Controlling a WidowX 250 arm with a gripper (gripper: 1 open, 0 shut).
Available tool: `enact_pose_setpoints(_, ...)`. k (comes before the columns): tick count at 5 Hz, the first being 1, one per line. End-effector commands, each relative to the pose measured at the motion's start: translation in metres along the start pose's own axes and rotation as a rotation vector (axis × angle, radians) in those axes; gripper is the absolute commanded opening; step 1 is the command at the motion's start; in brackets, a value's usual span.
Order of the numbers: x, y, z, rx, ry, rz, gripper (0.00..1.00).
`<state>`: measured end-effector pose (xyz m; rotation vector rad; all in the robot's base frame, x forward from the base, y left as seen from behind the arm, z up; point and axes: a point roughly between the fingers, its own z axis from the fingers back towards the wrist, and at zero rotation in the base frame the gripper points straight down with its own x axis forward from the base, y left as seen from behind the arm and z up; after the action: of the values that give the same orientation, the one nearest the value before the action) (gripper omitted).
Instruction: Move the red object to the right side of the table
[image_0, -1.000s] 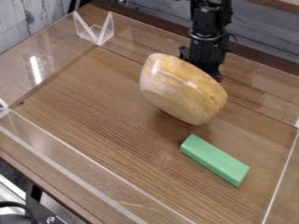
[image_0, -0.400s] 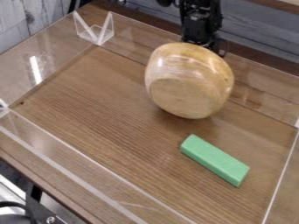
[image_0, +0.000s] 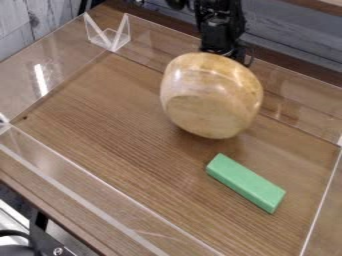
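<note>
The red object does not show in this view. A large wooden bowl (image_0: 211, 95) stands tipped on its edge at the back of the table (image_0: 107, 130), with its rounded underside facing the camera. My black gripper (image_0: 222, 52) comes straight down behind the bowl's top edge. Its jaws look closed on the far rim, and the bowl hides the fingertips. Whatever lies behind or under the bowl is hidden.
A flat green rectangular block (image_0: 245, 182) lies toward the front right. Low clear acrylic walls (image_0: 30, 160) border the tabletop, and a small clear V-shaped stand (image_0: 107, 33) sits at the back left corner.
The gripper has shifted left and toward the back. The bowl has tipped further up on its edge, so its underside now faces the camera more squarely.
</note>
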<state>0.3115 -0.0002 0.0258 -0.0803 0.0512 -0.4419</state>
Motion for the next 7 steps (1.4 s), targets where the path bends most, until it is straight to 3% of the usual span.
enact_pose_setpoints(1,-0.014,-0.017,-0.001,-0.009,0.003,-0.032,0.0)
enact_pose_setpoints(3,-0.041,-0.054,-0.007,-0.045,0.039,-0.08,0.0)
enact_pose_setpoints(5,-0.062,-0.086,0.007,-0.062,0.062,-0.132,0.0)
enact_pose_setpoints(7,-0.066,-0.077,0.018,-0.055,0.073,-0.186,0.0)
